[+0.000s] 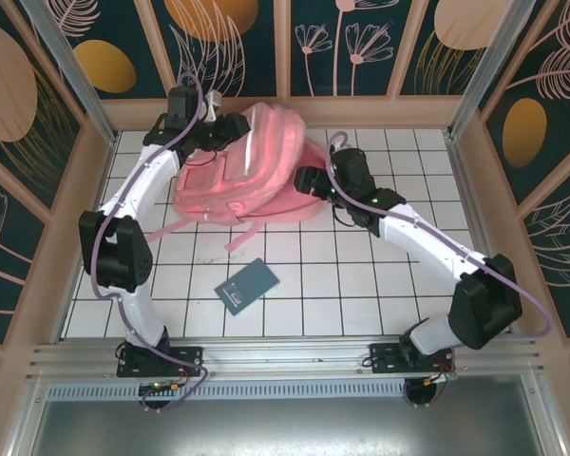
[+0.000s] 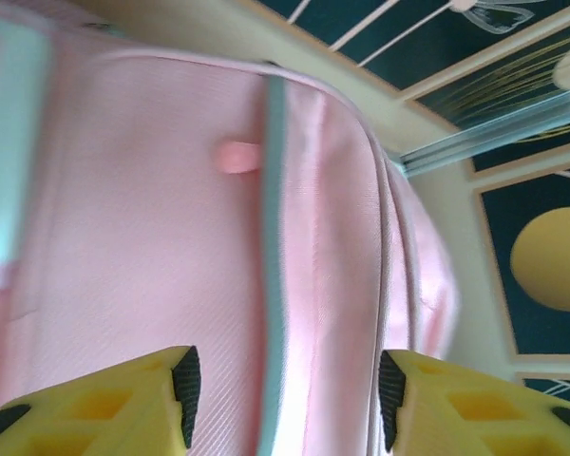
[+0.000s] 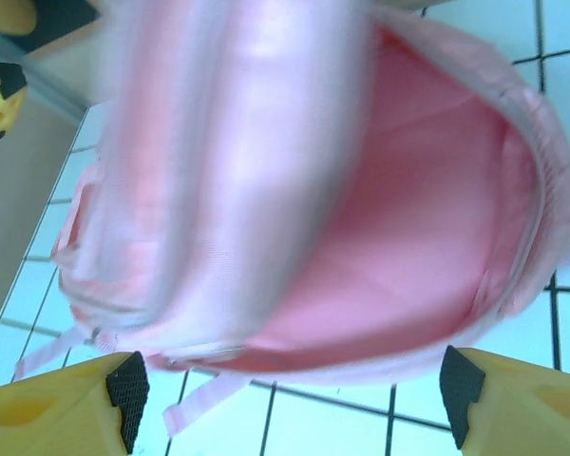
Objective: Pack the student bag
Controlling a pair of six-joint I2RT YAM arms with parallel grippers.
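Student bag [image 1: 239,179] on white-tiled table [image 1: 361,285], floral walls [image 1: 361,38]

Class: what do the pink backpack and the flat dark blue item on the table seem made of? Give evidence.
Student bag: soft woven fabric, likely synthetic, slight sheen; fine diagonal weave and slumped folds show. Dark blue item: matte, flat, perhaps a card-covered booklet; too small to be sure.

You're seeing student bag [image 1: 242,176] showing pink all over, pale mint-white stripe [image 2: 274,237] running down it, deeper pink lining inside. At 6 o'clock from bag, booklet [image 1: 247,285] showing dark teal. Table [image 1: 361,285] showing white tiles, dark grid lines. Walls [image 1: 361,38] showing dark teal, orange discs, cream leaf outlines.
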